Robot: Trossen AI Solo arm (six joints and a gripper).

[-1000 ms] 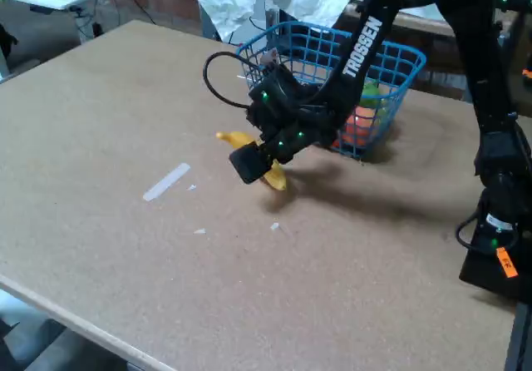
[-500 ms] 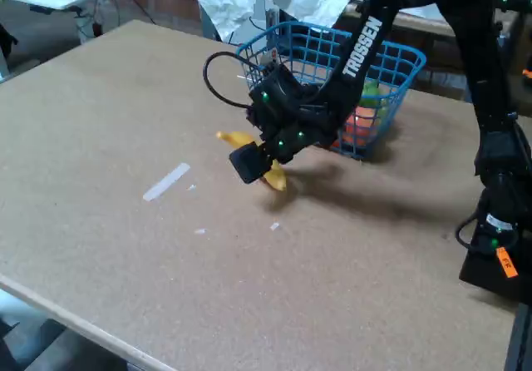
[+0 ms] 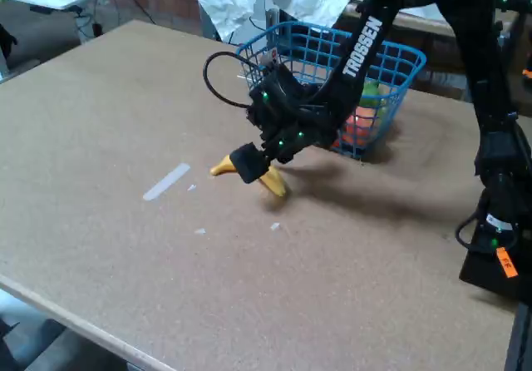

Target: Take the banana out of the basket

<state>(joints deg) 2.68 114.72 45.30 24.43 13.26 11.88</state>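
From the fixed view I log a bare brown board table (image 3: 125, 96) with a strip of pale tape (image 3: 166, 181) and a few white flecks toward its near edge, brick wall and white sheeting behind its far edge. The blue basket (image 3: 399, 76) sits by the far edge with round fruit inside. The banana (image 3: 270, 181) lies outside it on the table toward the centre, the gripper (image 3: 249, 165) over its middle; I cannot tell whether the fingers clamp it, and open board surrounds it.

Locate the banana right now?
Fixed view: banana is outside the basket, down at the tabletop left of it, under the gripper.
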